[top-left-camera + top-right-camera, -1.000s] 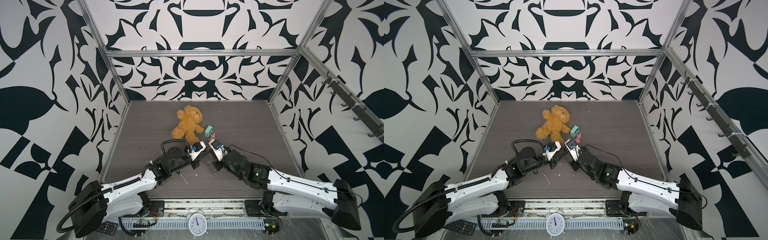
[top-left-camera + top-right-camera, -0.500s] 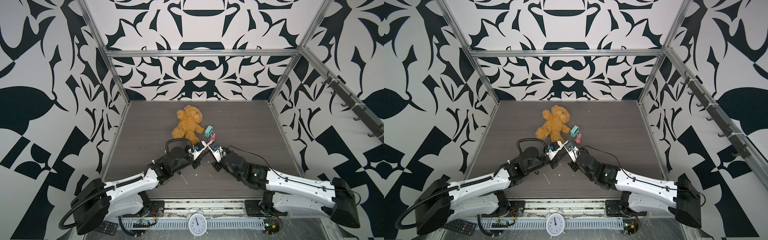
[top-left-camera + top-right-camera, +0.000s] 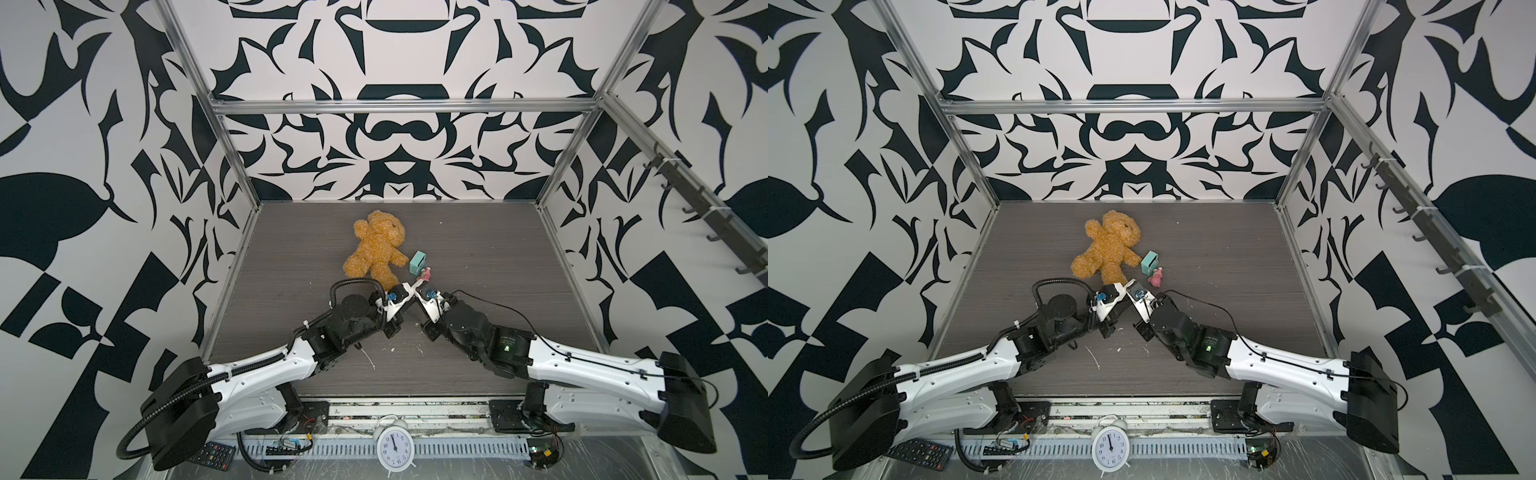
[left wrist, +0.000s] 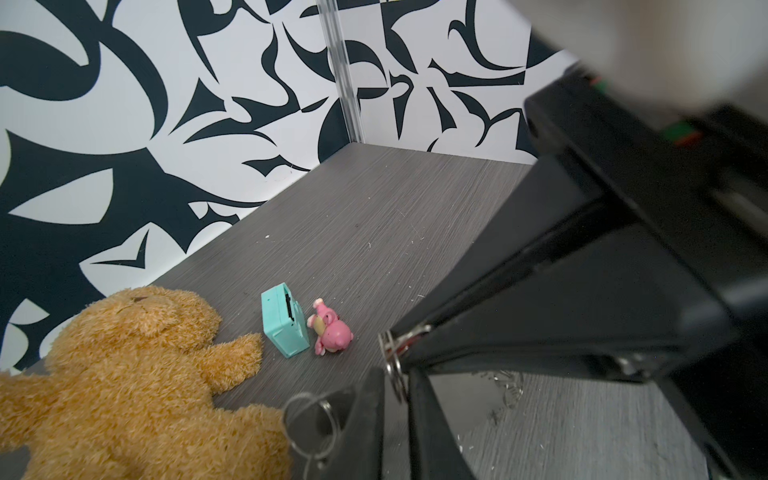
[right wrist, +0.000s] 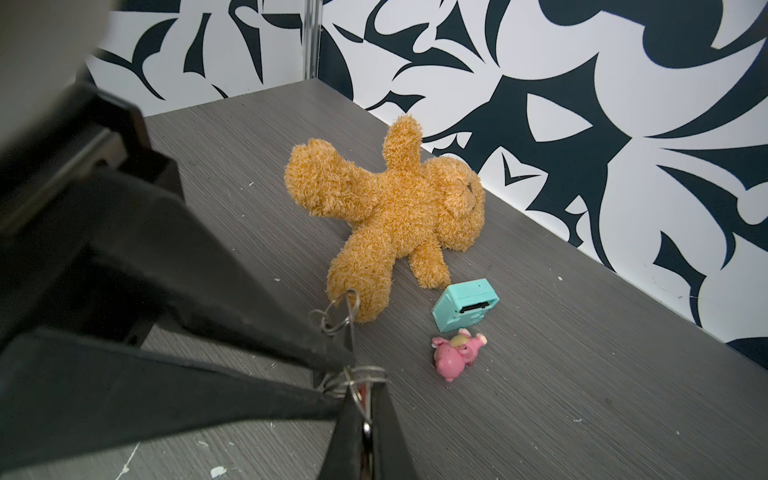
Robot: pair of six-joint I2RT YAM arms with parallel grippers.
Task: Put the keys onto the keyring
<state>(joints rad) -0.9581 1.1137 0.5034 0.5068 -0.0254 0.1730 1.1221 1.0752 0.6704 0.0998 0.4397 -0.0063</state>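
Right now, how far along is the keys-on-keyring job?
Done: nothing visibly; no key seen threaded. In hand: the right claw is shut on the keyring, with a red sliver, maybe a key's tag, beside it; the left claw is closing on one of its rings. To do: threading the keys, none of which shows clearly.

Right fingers tight on keyring

Thin silver keyring, pinched between jaws, second ring hanging alongside
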